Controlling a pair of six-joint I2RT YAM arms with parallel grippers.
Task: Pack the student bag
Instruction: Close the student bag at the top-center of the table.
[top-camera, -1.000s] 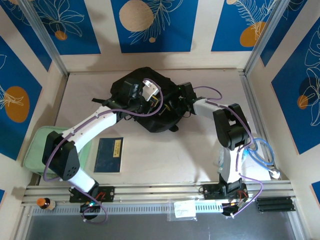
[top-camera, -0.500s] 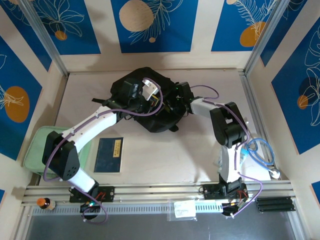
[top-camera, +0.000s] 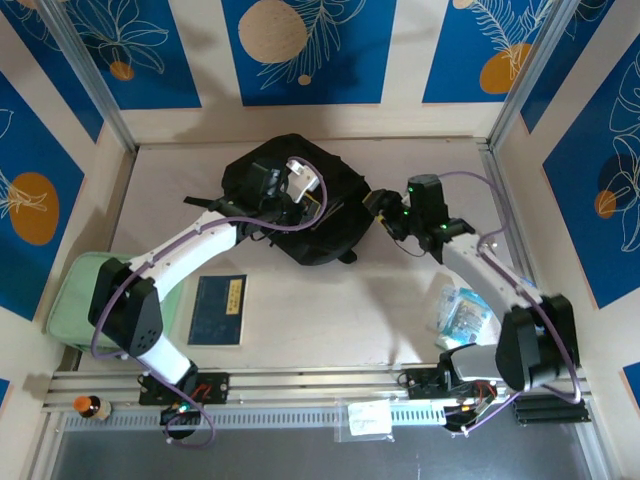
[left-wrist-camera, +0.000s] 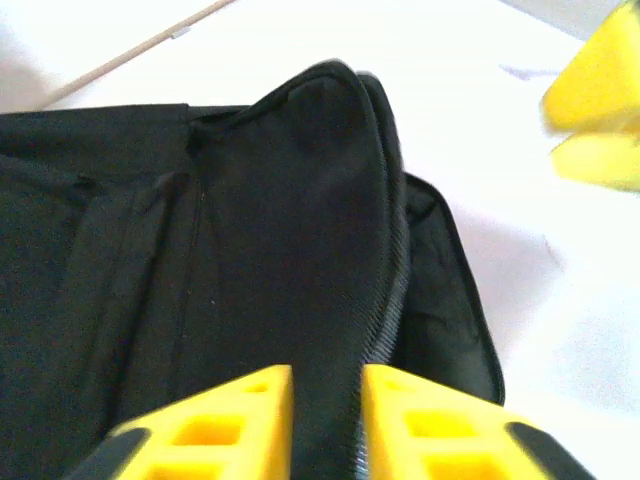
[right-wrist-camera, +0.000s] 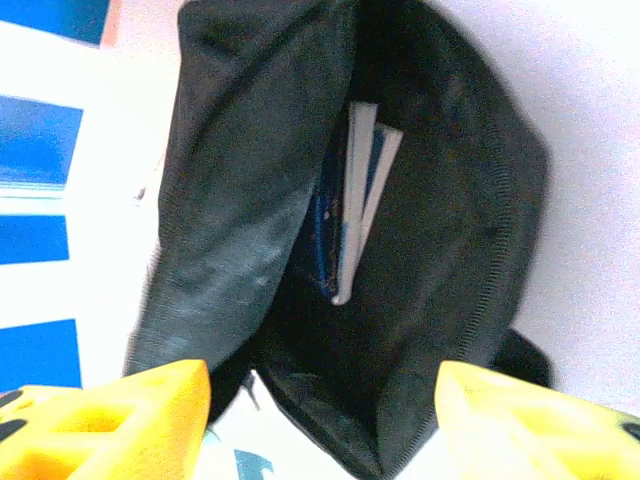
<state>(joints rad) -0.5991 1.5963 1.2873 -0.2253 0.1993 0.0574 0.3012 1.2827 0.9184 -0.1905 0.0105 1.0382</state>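
The student bag (top-camera: 325, 238), a black backpack, lies at the middle back of the table with its mouth toward the right. My left gripper (top-camera: 291, 203) is over its top. In the left wrist view the jaws (left-wrist-camera: 327, 405) stand slightly apart, with the bag's raised zip rim (left-wrist-camera: 340, 200) between them. My right gripper (top-camera: 378, 207) hangs just right of the bag, open wide and holding nothing. The right wrist view looks between its fingers (right-wrist-camera: 322, 388) into the gaping bag (right-wrist-camera: 470, 220), where a blue and white book (right-wrist-camera: 352, 200) stands inside.
A dark blue book (top-camera: 219, 310) lies flat at front left, beside a mint-green case (top-camera: 70, 295). A clear plastic packet (top-camera: 462, 312) lies near the right arm. A small bottle (top-camera: 88, 405) and a packet (top-camera: 368, 418) rest on the front rail.
My right arm has drawn back out of the bag toward the right, and its gripper has opened. The left jaws have parted a little on the bag's rim.
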